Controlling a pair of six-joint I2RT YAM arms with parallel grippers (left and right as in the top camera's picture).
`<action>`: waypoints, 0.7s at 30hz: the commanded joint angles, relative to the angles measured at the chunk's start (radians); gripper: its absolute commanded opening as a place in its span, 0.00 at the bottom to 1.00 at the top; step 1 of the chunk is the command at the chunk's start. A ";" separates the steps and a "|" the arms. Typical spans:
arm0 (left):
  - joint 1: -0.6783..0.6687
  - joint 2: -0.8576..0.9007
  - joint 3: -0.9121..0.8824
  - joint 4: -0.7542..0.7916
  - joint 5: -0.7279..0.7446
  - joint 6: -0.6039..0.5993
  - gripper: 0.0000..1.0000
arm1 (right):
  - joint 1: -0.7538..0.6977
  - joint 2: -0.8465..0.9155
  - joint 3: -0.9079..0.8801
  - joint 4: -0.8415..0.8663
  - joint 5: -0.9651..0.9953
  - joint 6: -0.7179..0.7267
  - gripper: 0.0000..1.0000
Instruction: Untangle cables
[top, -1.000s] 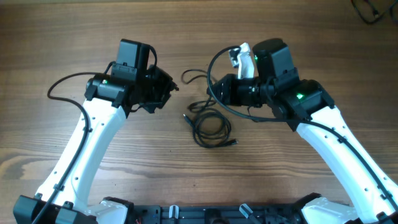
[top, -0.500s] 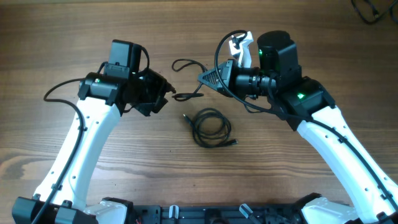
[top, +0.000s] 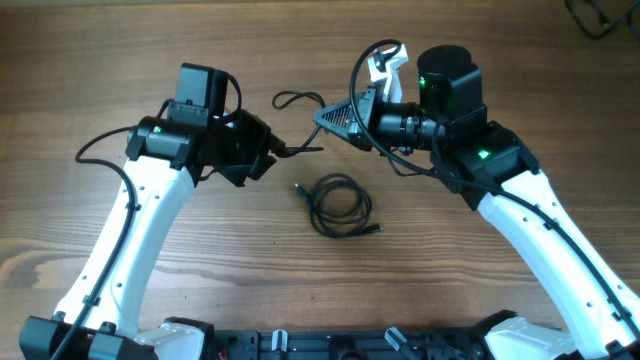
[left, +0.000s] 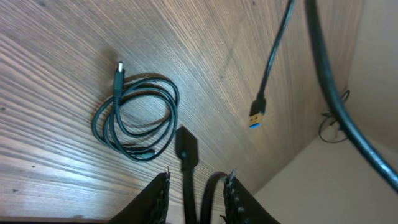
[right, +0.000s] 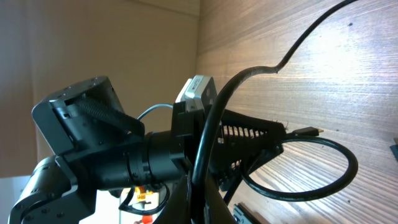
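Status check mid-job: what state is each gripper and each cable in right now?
Left gripper: closing on the loose cable, by a plug end.
Right gripper: fingers together, looks shut on the loose cable.
Loose cable: lifted, strung between the two grippers, clear of the coil.
Coil: wound, lying flat on the table, ungripped.
Corner bundle: bunched, partly out of frame.

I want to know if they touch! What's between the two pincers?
Not touching. In the overhead view, a thin black cable pokes out of the left pincer into the gap toward the right pincer.
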 joint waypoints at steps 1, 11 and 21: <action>0.003 0.004 0.002 0.018 0.036 0.004 0.23 | -0.004 -0.014 0.015 0.002 -0.034 0.003 0.04; 0.003 0.004 0.002 0.017 -0.096 0.005 0.05 | -0.004 -0.014 0.015 -0.023 -0.034 -0.062 0.04; 0.003 0.004 0.002 0.051 -0.104 0.005 0.06 | -0.004 -0.014 0.015 -0.244 -0.046 -0.416 0.04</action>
